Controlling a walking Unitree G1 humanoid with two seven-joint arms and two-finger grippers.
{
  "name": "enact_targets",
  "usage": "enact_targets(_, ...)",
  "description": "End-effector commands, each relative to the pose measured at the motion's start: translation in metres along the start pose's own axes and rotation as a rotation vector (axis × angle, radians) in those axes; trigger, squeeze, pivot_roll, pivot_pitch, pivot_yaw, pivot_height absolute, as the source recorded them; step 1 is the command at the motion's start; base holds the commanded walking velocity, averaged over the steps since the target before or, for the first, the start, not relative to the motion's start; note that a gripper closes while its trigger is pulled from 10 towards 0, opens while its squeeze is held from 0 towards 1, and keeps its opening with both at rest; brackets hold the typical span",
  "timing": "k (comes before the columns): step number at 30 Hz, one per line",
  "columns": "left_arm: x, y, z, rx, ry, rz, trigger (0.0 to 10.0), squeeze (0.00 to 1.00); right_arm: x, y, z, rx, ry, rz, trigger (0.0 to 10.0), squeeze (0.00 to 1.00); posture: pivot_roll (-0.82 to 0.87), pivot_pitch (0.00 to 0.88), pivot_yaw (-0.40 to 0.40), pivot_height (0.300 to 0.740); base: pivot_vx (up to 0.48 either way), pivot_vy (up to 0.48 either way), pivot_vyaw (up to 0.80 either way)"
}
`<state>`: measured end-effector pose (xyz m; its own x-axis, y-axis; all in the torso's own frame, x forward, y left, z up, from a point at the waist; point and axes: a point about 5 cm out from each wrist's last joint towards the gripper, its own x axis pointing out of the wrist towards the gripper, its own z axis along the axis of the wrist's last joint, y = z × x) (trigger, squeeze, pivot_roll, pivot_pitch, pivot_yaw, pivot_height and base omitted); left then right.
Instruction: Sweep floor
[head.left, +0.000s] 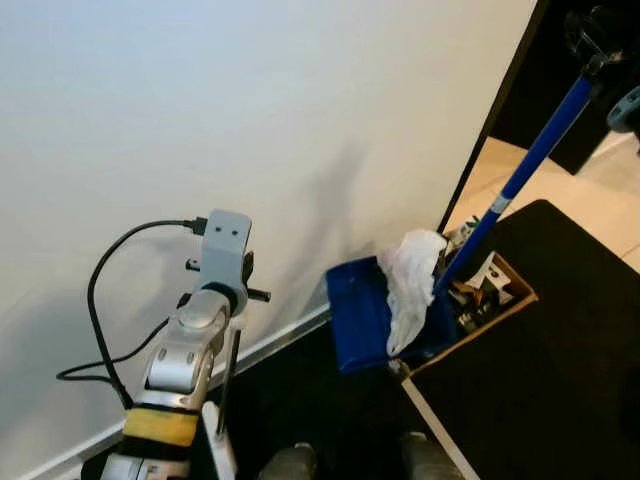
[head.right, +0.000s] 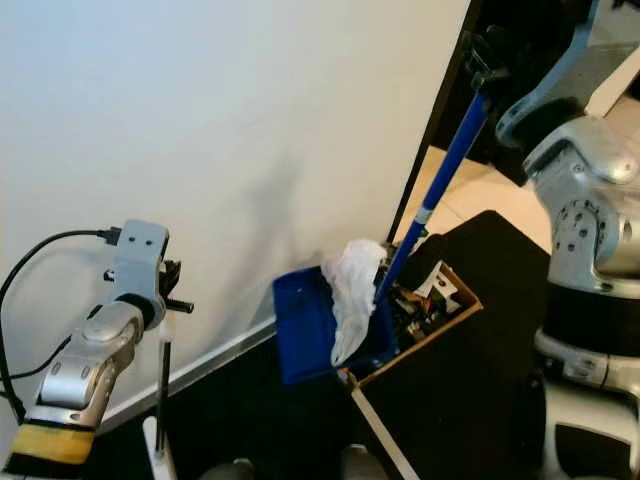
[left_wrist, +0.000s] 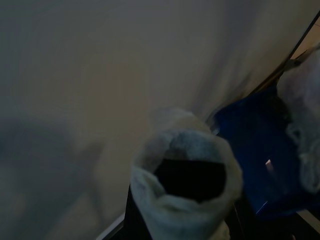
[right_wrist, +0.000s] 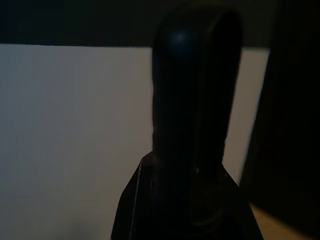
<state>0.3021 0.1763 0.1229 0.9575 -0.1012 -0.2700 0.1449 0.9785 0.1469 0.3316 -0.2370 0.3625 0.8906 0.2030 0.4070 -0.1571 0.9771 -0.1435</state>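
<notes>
Right eye view: my right hand (head.right: 487, 52) grips the dustpan handle (head.right: 447, 160) far right; its long axis slants down-left to the dustpan (head.right: 315, 325) by the wall. My left hand (head.right: 165, 300), nearer left, seems closed on a thin rod (head.right: 163, 375), though I can't be sure.

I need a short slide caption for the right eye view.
Blue dustpan holding white crumpled paper, tilted over a cardboard box beside the wall.
</notes>
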Motion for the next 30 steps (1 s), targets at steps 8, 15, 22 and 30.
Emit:
enact_targets(8, 0.000, -0.008, -0.005, 0.007, 0.013, -0.011, 10.0, 0.00, 0.030, 0.016, 0.014, -0.184, -0.121, 0.074, 10.0, 0.00, 0.08, 0.118, 0.024, 0.740, 0.000, 0.000, 0.00)
enact_targets(15, -0.001, -0.009, -0.006, 0.001, 0.011, -0.008, 10.0, 0.00, 0.042, 0.038, -0.003, -0.249, -0.154, 0.121, 10.0, 0.00, 0.10, 0.119, 0.013, 0.740, 0.000, 0.000, 0.00)
enact_targets(22, -0.004, -0.012, -0.009, -0.011, 0.014, -0.005, 10.0, 0.00, 0.049, 0.078, -0.012, -0.552, -0.217, 0.272, 10.0, 0.00, 0.10, 0.122, 0.004, 0.740, 0.000, 0.000, 0.00)
enact_targets(30, -0.004, -0.014, -0.009, -0.019, 0.012, -0.006, 10.0, 0.00, 0.054, 0.081, -0.009, -0.700, -0.281, 0.279, 10.0, 0.00, 0.10, 0.122, 0.002, 0.740, 0.000, 0.000, 0.00)
